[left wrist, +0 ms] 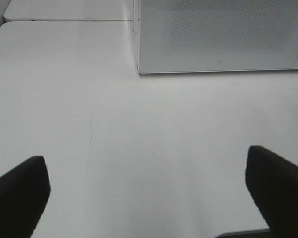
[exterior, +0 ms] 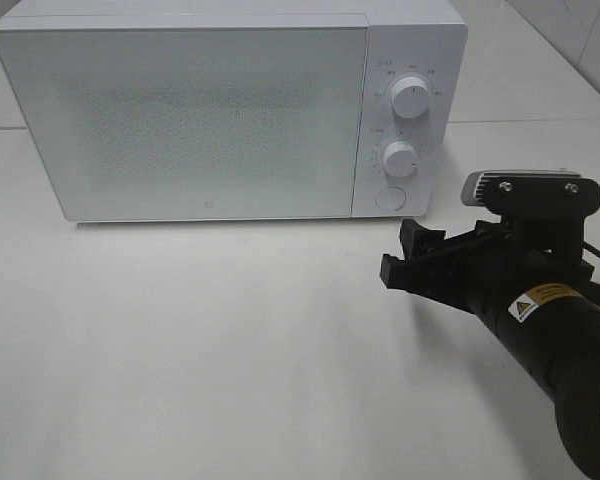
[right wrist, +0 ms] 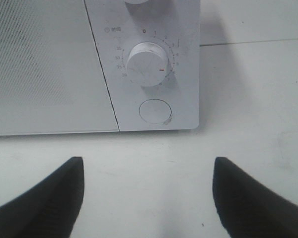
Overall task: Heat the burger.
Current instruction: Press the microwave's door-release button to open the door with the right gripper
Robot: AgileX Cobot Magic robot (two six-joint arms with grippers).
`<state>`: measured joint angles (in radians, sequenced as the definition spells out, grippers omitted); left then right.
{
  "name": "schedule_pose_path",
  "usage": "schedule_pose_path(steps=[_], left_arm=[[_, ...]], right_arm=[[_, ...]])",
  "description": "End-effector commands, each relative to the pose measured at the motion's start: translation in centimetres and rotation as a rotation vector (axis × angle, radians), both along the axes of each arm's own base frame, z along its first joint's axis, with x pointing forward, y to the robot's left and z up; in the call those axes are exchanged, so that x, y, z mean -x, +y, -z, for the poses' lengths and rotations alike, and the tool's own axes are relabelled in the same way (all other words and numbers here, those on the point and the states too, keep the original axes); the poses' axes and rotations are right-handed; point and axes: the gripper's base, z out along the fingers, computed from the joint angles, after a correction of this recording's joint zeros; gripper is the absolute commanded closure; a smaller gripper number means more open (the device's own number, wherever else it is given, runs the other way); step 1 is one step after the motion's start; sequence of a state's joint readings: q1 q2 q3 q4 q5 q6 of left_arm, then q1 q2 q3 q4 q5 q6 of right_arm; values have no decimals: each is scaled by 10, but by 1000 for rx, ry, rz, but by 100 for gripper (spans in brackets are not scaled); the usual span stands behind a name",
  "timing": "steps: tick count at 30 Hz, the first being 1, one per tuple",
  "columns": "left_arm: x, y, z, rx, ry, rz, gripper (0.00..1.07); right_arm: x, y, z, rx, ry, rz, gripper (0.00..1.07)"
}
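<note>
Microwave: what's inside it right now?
Nothing inside can be seen. The microwave door is shut, and its speckled window shows only grey haze. No burger shows in any view, so whether it sits inside cannot be told.

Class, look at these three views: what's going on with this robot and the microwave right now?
Nothing is being held. The right gripper, jaws open, hovers over the table in front of the microwave control panel, facing the lower dial and the round button beneath it. The left gripper, also open, is over the table near the microwave's other front corner. The door is shut, and no burger shows in any view.
</note>
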<state>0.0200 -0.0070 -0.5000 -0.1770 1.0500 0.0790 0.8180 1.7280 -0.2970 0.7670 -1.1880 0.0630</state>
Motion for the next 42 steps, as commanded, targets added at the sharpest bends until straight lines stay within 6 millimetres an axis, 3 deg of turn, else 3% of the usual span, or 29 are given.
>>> schedule_pose_path(steps=[1,2,8,10,13,16,18,20,21,24,26,29,36,42], left_arm=[[3,0,0,2,-35,-3,7],[3,0,0,2,-35,-3,7],[3,0,0,2,-35,-3,7],[3,0,0,2,-35,-3,7],[3,0,0,2,-35,-3,7],[3,0,0,2,-35,-3,7],[3,0,0,2,-35,-3,7],[3,0,0,2,-35,-3,7],[3,0,0,2,-35,-3,7],[3,0,0,2,-35,-3,7],[3,0,0,2,-35,-3,7],[3,0,0,2,-35,-3,7],[3,0,0,2,-35,-3,7],[3,0,0,2,-35,-3,7]], right_arm=[[-2,2,-2,-176,4,52,36],[-1,2,-2,-301,22,92,36],[-1,2,-2,-524,54,164,37],[-1,2,-2,-735,80,232,40],[-1,2,-2,-768,84,243,41],[-1,2,-2,-873,95,276,46],[-1,2,-2,-1020,108,332,57],[-1,1,-2,-1043,108,345,61],[-1,0,-1,-1085,107,373,72],[-1,-1,-1,-1105,105,389,78],[-1,-5,0,-1148,93,445,99],[-3,-4,-2,-1159,85,456,107],[-13,7,-5,-1181,88,448,107],[-25,20,8,-1162,99,454,107]])
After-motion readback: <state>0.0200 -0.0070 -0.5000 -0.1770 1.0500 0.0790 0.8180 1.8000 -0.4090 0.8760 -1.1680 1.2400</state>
